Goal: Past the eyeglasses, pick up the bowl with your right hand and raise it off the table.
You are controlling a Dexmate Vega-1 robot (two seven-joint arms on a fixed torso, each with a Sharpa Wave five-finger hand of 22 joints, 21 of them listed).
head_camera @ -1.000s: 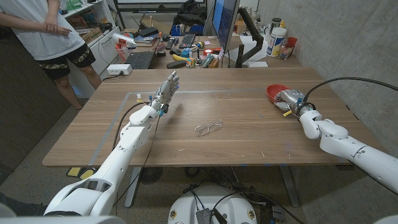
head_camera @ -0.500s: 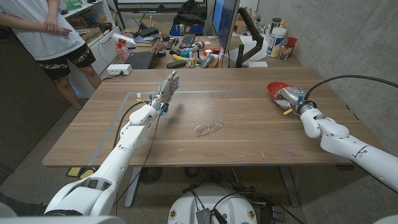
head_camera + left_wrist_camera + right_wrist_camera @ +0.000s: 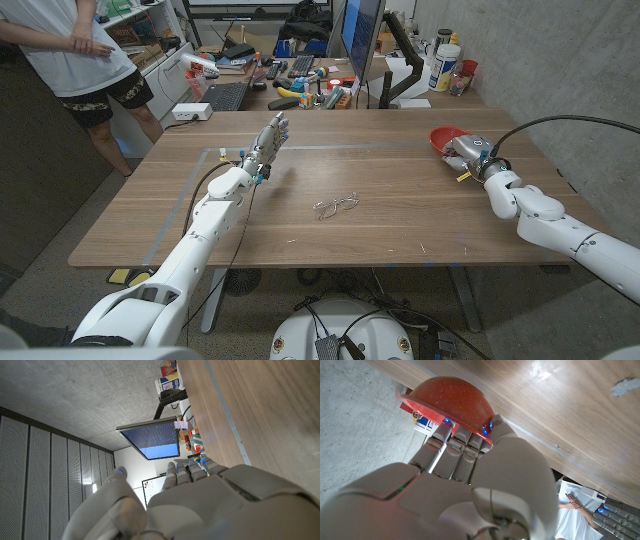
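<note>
On the wooden table (image 3: 380, 215), right robot hand (image 3: 466, 155) grips red bowl (image 3: 446, 142); left robot hand (image 3: 268, 140) open-fingered.

You have one red bowl (image 3: 446, 141) and one pair of eyeglasses (image 3: 336, 206) on one wooden bench (image 3: 380, 230). Two robot hands are over it: one left hand (image 3: 268, 143) and one right hand (image 3: 468, 155). One person (image 3: 80, 55) stands past the bench's far left corner, and one monitor (image 3: 362, 35) stands behind the bench.
</note>
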